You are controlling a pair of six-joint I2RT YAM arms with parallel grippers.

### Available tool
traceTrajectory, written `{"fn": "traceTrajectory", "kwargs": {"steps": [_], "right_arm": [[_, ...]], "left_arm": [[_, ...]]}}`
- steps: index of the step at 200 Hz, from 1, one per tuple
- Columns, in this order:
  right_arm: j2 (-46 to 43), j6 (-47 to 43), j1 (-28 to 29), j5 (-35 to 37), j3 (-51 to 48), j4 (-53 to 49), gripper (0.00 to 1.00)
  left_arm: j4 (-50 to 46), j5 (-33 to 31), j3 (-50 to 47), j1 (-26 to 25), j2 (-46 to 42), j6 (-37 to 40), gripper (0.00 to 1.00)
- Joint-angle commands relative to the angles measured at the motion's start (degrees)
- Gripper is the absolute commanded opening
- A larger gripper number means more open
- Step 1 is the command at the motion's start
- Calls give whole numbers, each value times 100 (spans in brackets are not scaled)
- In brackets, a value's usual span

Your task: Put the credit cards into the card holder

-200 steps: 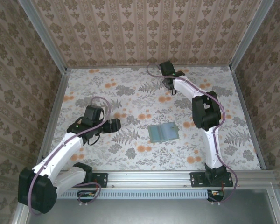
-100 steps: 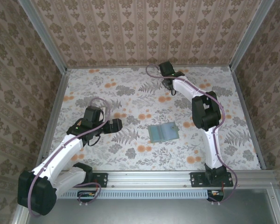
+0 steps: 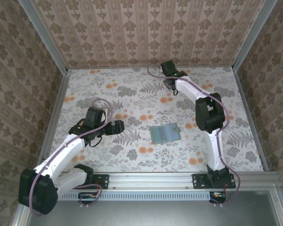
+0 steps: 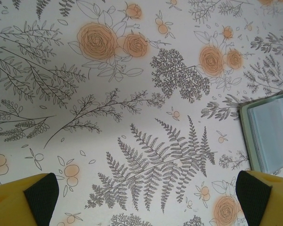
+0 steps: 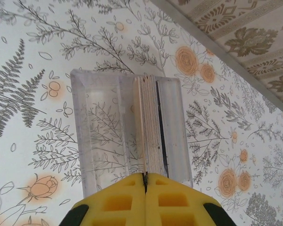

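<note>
L gripper (image 3: 118,126) is wide open, hovering low over the table (image 3: 104,92) left of centre. On the L wrist cam I've got both pads (image 4: 41,194) at the frame's bottom corners w/ bare floral cloth between them, nothing in the jaws.

Card holder (image 3: 164,133) lies open and flat mid-table, just right of the L gripper, not touching it. One edge of it pokes in at the right side of the L wrist view (image 4: 270,136).

R gripper (image 3: 169,84) is out at the far edge of the table, well apart from the holder. R wrist cam: fingers pressed together, tips (image 5: 145,179) right at the near end of the credit cards (image 5: 150,123). The cards stand on edge, packed in a clear stand (image 5: 100,125). Prob pinching one card edge, but I can't confirm from this angle: the seam between the fingers is too tight to see into.
</note>
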Motion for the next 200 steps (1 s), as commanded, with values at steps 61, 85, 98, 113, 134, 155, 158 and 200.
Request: {"fn": "traceTrajectory", "kwargs": {"steps": [61, 85, 98, 113, 134, 155, 158, 200], "right_arm": [[-1895, 1449, -97, -1646, -1205, -261, 0], [-3090, 2212, -241, -2851, -2757, 505, 0], [-3634, 2624, -323, -3596, -3566, 853, 0], [-4070, 3011, -396, -4430, -4356, 1104, 0], [-4539, 3593, -490, -5376, -5321, 1379, 0], [-4888, 3945, -546, -5957, -6145, 1467, 0], [-4955, 3962, -551, -6037, -6235, 1444, 0], [-5028, 3804, -716, -7028, -7039, 1222, 0]], "left_arm": [[880, 1036, 66, 43, 171, 101, 100], [1418, 1455, -38, 10, 226, 55, 100], [1466, 1703, 22, -72, 391, 252, 100], [1585, 1936, 36, -183, 651, 478, 100], [1549, 2111, 198, -562, 1086, 671, 100], [1439, 1781, 327, -1039, 1418, 988, 100], [1440, 1761, 336, -1087, 1477, 1029, 100], [2103, 1849, 94, -1529, 1964, 1247, 97]]}}
